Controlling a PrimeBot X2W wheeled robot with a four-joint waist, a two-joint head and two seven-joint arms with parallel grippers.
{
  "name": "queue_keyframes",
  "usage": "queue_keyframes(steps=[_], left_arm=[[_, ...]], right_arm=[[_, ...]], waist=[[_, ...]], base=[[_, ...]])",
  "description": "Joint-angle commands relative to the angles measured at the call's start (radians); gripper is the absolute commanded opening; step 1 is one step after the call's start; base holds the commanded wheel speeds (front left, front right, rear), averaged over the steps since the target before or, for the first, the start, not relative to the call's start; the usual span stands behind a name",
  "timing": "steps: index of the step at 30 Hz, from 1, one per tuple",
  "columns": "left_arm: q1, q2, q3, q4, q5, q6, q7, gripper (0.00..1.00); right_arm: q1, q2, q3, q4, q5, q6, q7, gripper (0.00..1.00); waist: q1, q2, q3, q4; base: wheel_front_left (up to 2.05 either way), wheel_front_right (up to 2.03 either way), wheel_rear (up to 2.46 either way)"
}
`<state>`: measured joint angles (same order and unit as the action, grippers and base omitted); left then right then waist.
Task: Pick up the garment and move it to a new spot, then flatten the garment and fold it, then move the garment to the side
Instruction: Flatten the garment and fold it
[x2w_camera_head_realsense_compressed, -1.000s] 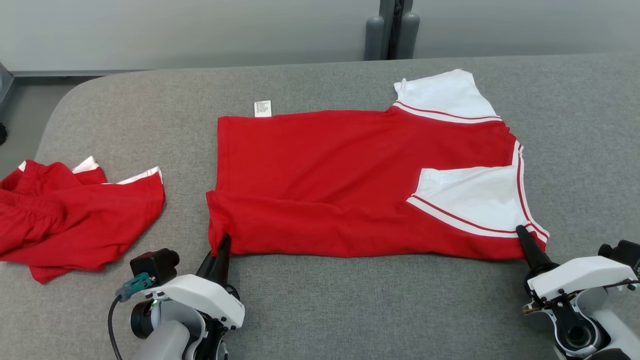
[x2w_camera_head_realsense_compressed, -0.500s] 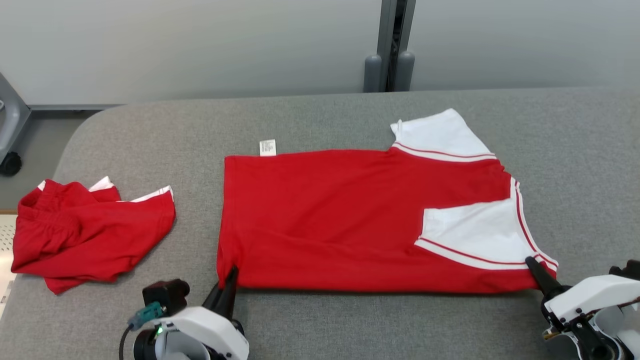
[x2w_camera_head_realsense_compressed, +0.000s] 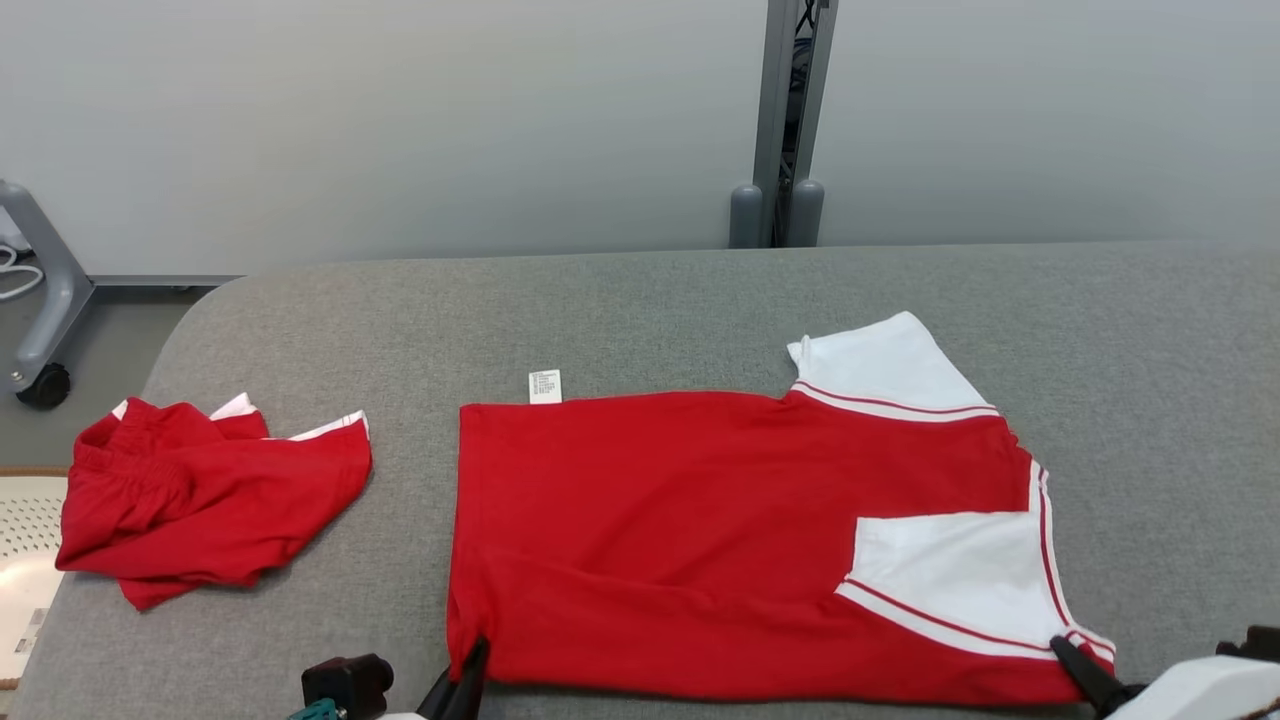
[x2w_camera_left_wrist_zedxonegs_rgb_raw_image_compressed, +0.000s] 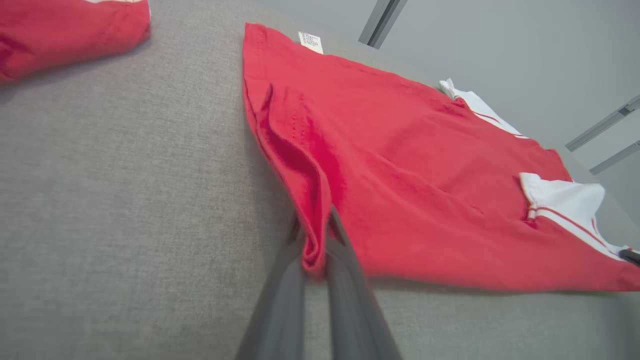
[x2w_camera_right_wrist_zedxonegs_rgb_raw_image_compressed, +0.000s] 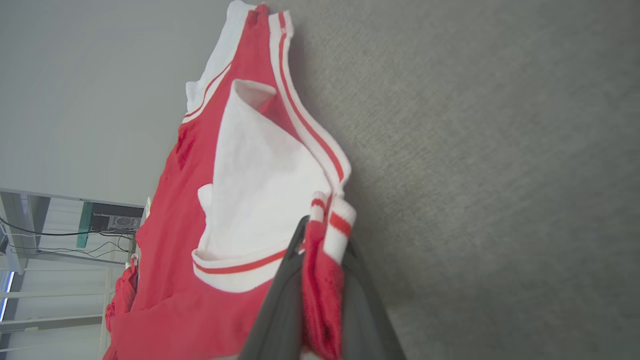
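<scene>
While left gripper (x2w_camera_left_wrist_zedxonegs_rgb_raw_image_compressed: 316, 227) and right gripper (x2w_camera_right_wrist_zedxonegs_rgb_raw_image_compressed: 325, 237) clamp corners, red-white knit garment (x2w_camera_head_realsense_compressed: 700, 520), seemingly folded, felted table (x2w_camera_head_realsense_compressed: 600, 310)

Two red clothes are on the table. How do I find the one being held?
Look at the grey table. In its middle lies a flat red shirt, near corners pinched by the left gripper and right gripper. Unlike the crumpled red pile beside it, it has white striped sleeves.

I see soft, even overhead light, bright with no glare; the garment (x2w_camera_head_realsense_compressed: 700, 530) throws only a thin shadow along its near edge onto the table (x2w_camera_head_realsense_compressed: 640, 310). In the wrist views the left gripper (x2w_camera_left_wrist_zedxonegs_rgb_raw_image_compressed: 315, 235) and right gripper (x2w_camera_right_wrist_zedxonegs_rgb_raw_image_compressed: 325, 235) blur close to the lens.
</scene>
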<state>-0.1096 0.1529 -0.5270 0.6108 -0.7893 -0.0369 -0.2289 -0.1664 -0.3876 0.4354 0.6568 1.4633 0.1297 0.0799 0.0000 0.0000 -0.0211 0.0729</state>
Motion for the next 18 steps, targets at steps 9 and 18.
queue_keyframes(steps=[9, 18], left_arm=[[0.093, 0.022, -0.006, -0.102, -0.003, 0.05, 0.008, 0.0], [0.175, 0.059, 0.006, -0.203, -0.021, 0.093, 0.023, 0.0]], right_arm=[[0.099, -0.006, -0.009, -0.063, -0.002, 0.002, -0.002, 0.0], [0.166, -0.032, -0.048, -0.099, -0.005, 0.002, 0.006, 0.0]], waist=[[0.0, 0.0, -0.014, -0.003], [0.0, 0.0, -0.029, 0.008]], base=[[0.0, 0.0, 0.0], [0.0, 0.0, 0.0]])
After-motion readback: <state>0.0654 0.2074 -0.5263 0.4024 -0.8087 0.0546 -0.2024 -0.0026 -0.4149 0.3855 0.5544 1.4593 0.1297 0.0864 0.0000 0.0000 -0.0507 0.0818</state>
